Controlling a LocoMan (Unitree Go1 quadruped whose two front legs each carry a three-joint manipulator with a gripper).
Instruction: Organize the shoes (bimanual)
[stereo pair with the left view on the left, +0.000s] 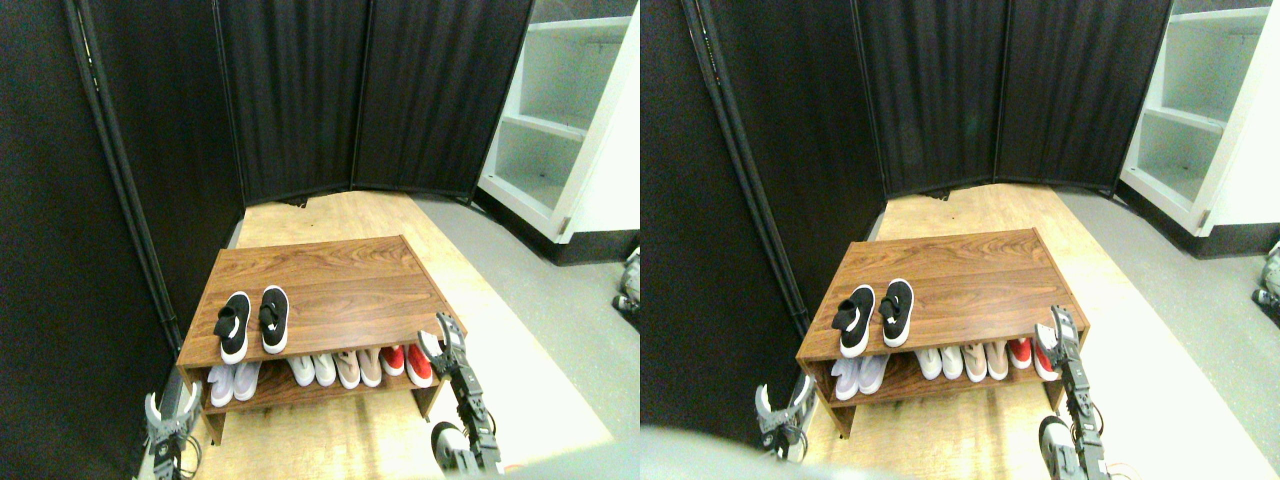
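— Where are the black shoes (252, 322)?
— Side by side on the left of the wooden worktop (340, 285), toes pointing away.
— And the claws?
— The left claw (171, 413) spreads wide, low, left of the worktop, below the shoes. The right claw (443, 340) is at the worktop's right front corner, well apart from them; its opening, I can't tell.

Staged lab corner, black folding screen (300, 100) as backdrop, white shelving (560, 120), wooden shoe rack (330, 275)

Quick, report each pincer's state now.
Left pincer: open, holding nothing, low beside the shoe rack.
Right pincer: open, empty, at the rack's right front corner.
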